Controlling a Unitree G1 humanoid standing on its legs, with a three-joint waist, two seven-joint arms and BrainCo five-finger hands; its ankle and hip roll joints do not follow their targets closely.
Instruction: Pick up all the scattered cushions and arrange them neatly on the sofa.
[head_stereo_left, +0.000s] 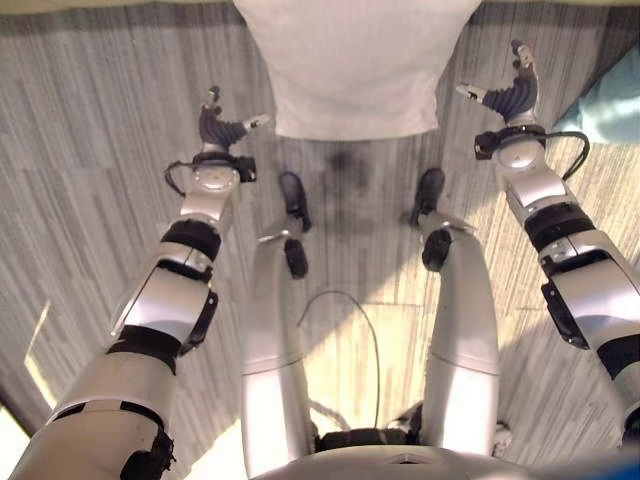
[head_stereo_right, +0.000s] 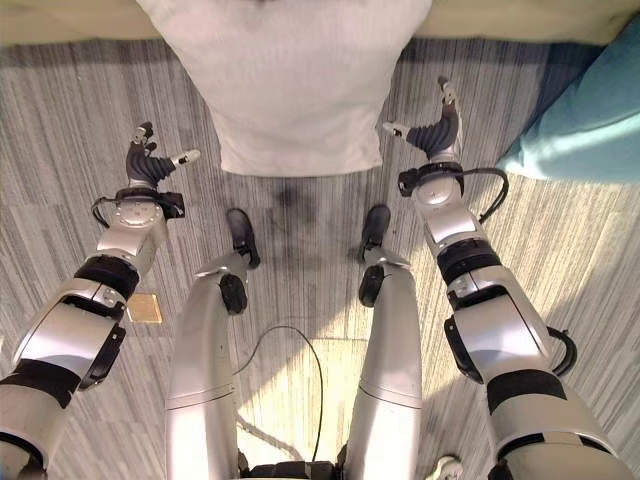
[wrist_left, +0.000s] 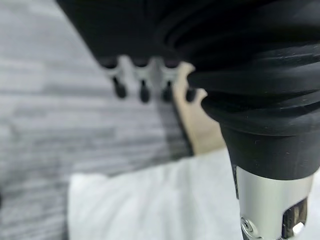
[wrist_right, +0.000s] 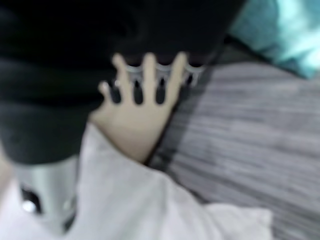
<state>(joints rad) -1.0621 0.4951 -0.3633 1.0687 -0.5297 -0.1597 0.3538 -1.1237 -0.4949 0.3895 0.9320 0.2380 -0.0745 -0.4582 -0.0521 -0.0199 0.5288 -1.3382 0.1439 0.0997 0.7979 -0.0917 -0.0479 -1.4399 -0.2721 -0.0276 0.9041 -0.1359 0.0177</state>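
You are at the very start of a pick, as far as these views let you judge. The large white square fabric cushion (head_stereo_left: 355, 65) sticks out over the grey striped carpet floor (head_stereo_left: 90, 150), straight ahead of you and between your two arms, not yet lifted. Its far part rests on a pale beige strip (head_stereo_right: 60, 20), which is probably the seat of the sofa, though you cannot be sure of that. A second cushion, teal-blue and soft-looking (head_stereo_right: 590, 110), lies on the floor off to your right, near the right arm but apart from it. So at least one cushion is off the sofa, and the white cushion can be seen resting partly on it; how many more lie about is beyond what you can see.

Your left hand (head_stereo_left: 222, 125) hovers just beside the white cushion's left lower corner, fingers spread and relaxed, thumb out toward the fabric, with nothing in its grasp. Your right hand (head_stereo_left: 508, 92) is in the same posture just beside the cushion's right edge, fingers loose and apart, also empty. In the left wrist view the fingers (wrist_left: 142, 90) hang straight above the carpet with the white cushion (wrist_left: 150, 200) lying past them, untouched.

The carpet is short-piled, in grey bands, level and free of clutter around the cushion. A bright patch of sunlight falls on the floor near your feet, and a small tan square patch (head_stereo_right: 145, 308) sits on the carpet by your left arm
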